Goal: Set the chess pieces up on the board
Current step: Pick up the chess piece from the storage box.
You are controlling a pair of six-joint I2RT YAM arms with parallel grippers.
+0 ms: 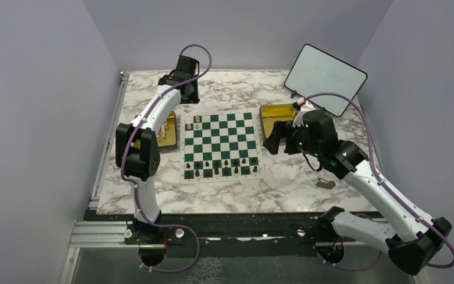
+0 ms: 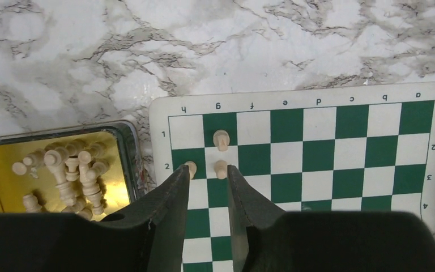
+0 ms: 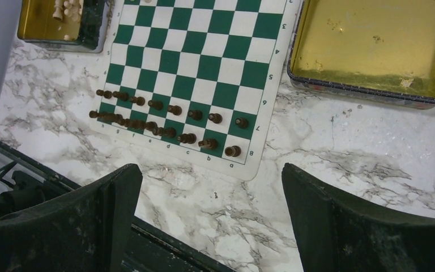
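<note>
The left hand [image 2: 208,170] was narrowly parted over a cream pawn [image 2: 221,168] near a corner of the board [image 2: 317,158], probably to leave it standing; the right hand [image 3: 212,170] was spread wide, empty.

Left arm [image 1: 145,127]: stretched forward, elbow raised, wrist pitched down at the far end. Left gripper [image 2: 206,170]: jaws a narrow gap apart, clamping nothing. Right arm [image 1: 384,192]: elbow out to the right, forearm angled inward. Right gripper [image 3: 209,167]: jaws spread wide, empty, held aloft.
</note>
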